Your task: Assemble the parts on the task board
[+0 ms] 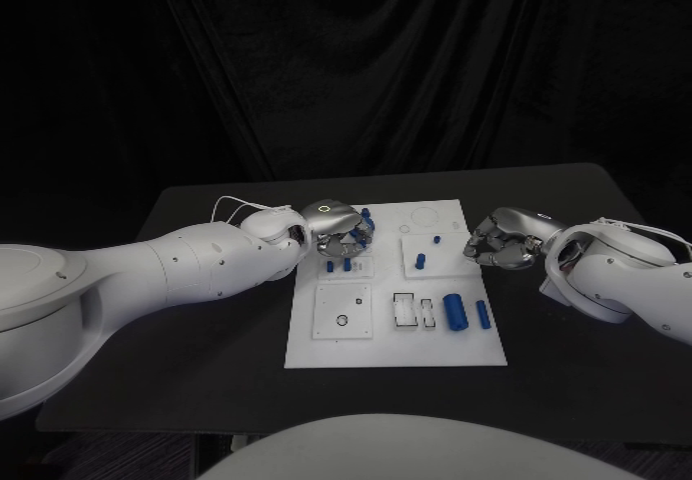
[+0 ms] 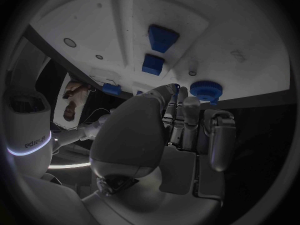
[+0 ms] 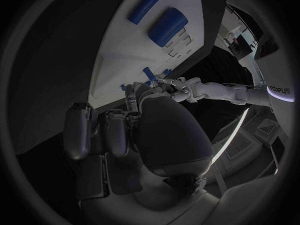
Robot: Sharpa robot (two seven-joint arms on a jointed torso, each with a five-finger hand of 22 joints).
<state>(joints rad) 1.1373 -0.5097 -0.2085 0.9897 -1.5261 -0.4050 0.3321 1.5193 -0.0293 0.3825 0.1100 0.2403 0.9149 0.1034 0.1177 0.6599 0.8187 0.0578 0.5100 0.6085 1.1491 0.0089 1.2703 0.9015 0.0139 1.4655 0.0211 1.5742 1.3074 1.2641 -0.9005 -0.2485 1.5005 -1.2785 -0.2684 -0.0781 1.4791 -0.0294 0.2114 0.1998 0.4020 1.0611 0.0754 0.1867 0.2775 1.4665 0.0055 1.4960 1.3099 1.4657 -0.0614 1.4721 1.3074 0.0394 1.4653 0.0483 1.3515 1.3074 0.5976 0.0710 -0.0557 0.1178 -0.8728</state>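
The white task board (image 1: 397, 345) lies mid-table. My left hand (image 1: 335, 232) hovers over its far left section with fingers curled together, and a thin blue part (image 2: 177, 87) shows pinched at the fingertips (image 2: 189, 104). Close by on the board are two blue blocks (image 2: 162, 37) (image 2: 153, 64) and a round knurled blue part (image 2: 206, 90). My right hand (image 1: 502, 240) sits at the board's right edge, its fingers (image 3: 80, 130) curled in on nothing. A big blue cylinder (image 1: 454, 311) and a slimmer one (image 1: 483, 316) lie near the board's front right.
Two small blue pegs (image 1: 420, 261) (image 1: 436, 240) stand between my hands. White inserts (image 1: 404, 308) sit in slots beside the cylinders, and a small round hole is in the front left section. Bare black table (image 1: 188, 330) surrounds the board.
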